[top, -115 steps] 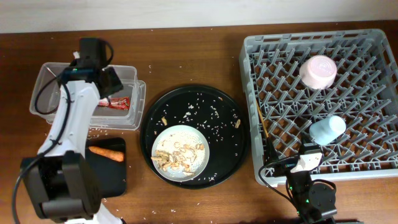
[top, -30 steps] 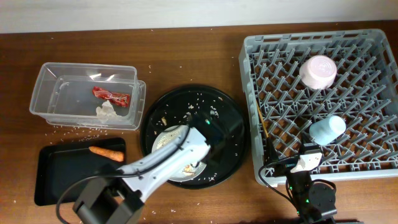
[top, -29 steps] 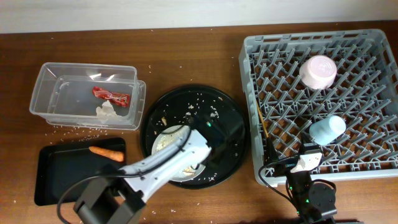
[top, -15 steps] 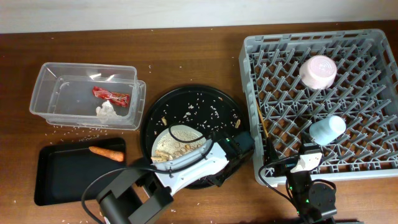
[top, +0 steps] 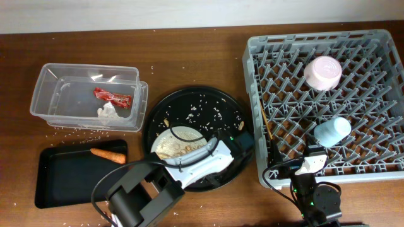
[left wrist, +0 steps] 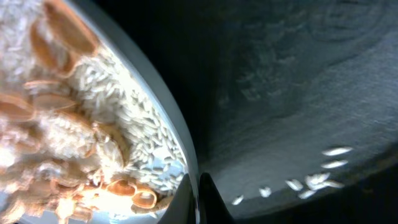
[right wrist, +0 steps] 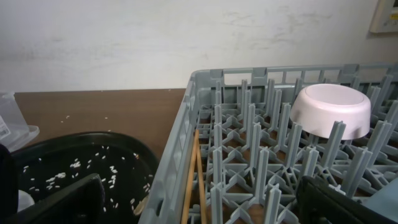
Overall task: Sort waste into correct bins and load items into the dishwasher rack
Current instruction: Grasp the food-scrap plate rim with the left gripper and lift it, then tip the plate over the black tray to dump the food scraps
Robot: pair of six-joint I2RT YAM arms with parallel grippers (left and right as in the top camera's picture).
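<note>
The round pale plate (top: 170,141) with beige rice and food scraps (left wrist: 62,143) sits in the large round black tray (top: 196,104). My left gripper (left wrist: 200,199) is shut on the plate's right rim (left wrist: 163,107); in the overhead view the left gripper (top: 222,149) lies across the tray. The red wrapper (top: 113,98) and white tissue (top: 108,112) lie in the clear tub (top: 63,88). The carrot piece (top: 108,153) lies in the shallow black tray (top: 63,180). The grey rack (top: 372,94) holds the bowl (top: 322,72), cup (top: 332,131) and chopsticks (right wrist: 189,180). My right gripper (right wrist: 205,208) stands open at the rack's near left corner.
Loose rice grains are scattered over the round black tray (left wrist: 298,93) and on the wooden table around the clear tub. The upturned bowl (right wrist: 326,111) rests on the rack's pegs (right wrist: 261,162). A pale wall runs behind the table.
My left arm came from the clear tub, swung across the plate to its right edge, and the jaws closed on the rim. The right arm has not moved.
</note>
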